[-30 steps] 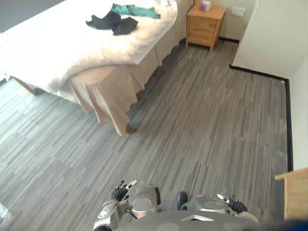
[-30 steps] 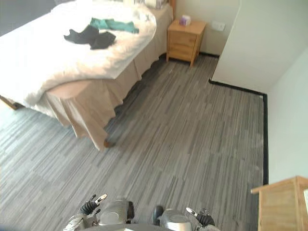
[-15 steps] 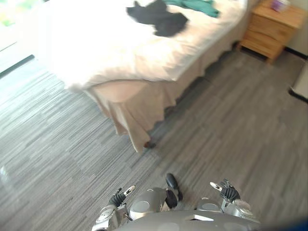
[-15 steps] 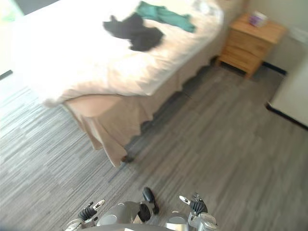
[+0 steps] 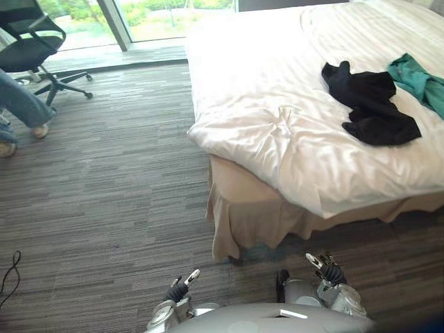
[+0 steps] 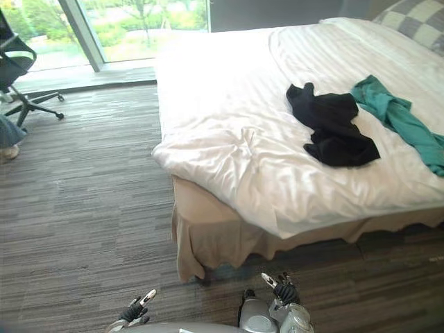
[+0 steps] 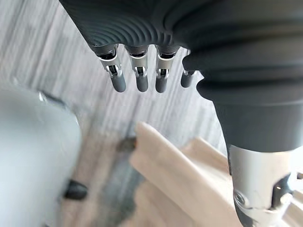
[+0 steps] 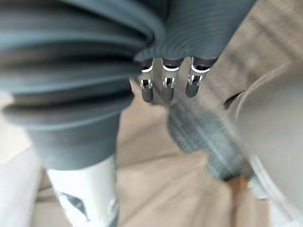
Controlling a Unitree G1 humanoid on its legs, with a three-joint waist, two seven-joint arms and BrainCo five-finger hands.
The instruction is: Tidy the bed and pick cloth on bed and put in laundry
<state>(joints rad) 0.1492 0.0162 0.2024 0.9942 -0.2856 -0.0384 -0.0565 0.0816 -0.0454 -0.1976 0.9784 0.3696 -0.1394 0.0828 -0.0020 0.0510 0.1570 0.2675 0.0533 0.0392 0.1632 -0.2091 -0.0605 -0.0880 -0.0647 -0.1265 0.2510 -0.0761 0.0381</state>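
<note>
A bed with a rumpled white duvet [image 5: 277, 118] takes up the upper right. On it lies a black cloth [image 5: 371, 104], and a teal cloth [image 6: 395, 114] lies just to its right. Both my hands hang low near the floor, well short of the bed's corner. My left hand [image 5: 182, 286] has relaxed fingers [image 7: 137, 80] and holds nothing. My right hand [image 5: 326, 269] is likewise open, its fingers [image 8: 165, 87] over the floor short of the beige bed skirt [image 5: 263, 222].
A black office chair [image 5: 35, 35] stands at the far left by a glass window wall [image 5: 139, 14]. A person's legs in jeans [image 5: 21, 104] show beside it. A checked pillow [image 6: 416, 21] lies at the bed's far end. Grey striped carpet [image 5: 104, 194] runs left of the bed.
The camera has swung round: the bed now shows from its foot corner, and the nightstand and wall are out of view. Both hands stay low and empty.
</note>
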